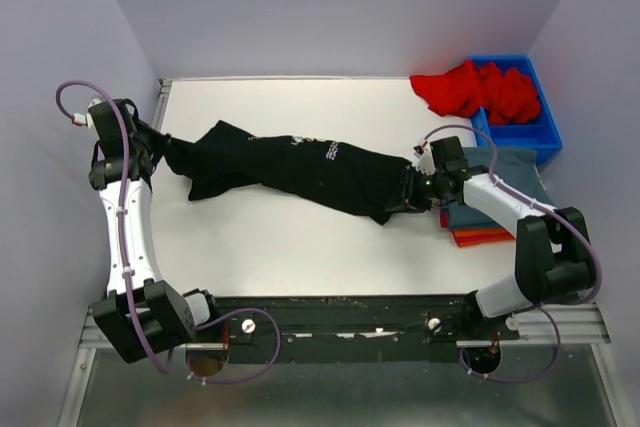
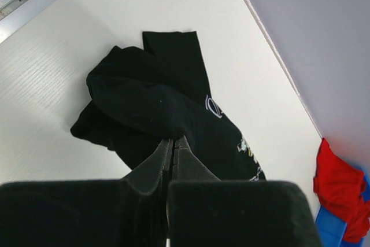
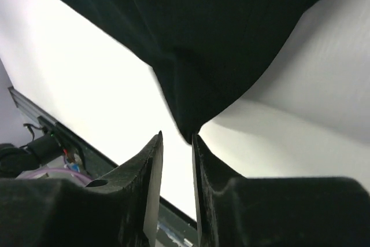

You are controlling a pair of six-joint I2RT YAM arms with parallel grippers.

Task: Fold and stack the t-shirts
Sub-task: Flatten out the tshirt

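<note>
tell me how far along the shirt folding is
Done: slate-blue tee and orange tee lie folded in a stack on the right. In hand: the black tee lies stretched across the table, left claw shut on one end, right claw parted at the other. Left: fold and stack it, then the red tee heaped on the blue bin.

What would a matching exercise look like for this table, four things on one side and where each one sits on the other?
Things:
1. black t-shirt
2. red t-shirt
3. blue bin
4. slate-blue t-shirt

Places:
A. far right corner of the table
B. stretched long across the table's middle
C. folded on top of the orange t-shirt
D. heaped in the bin, spilling over its rim

Pairs: 1-B, 2-D, 3-A, 4-C
</note>
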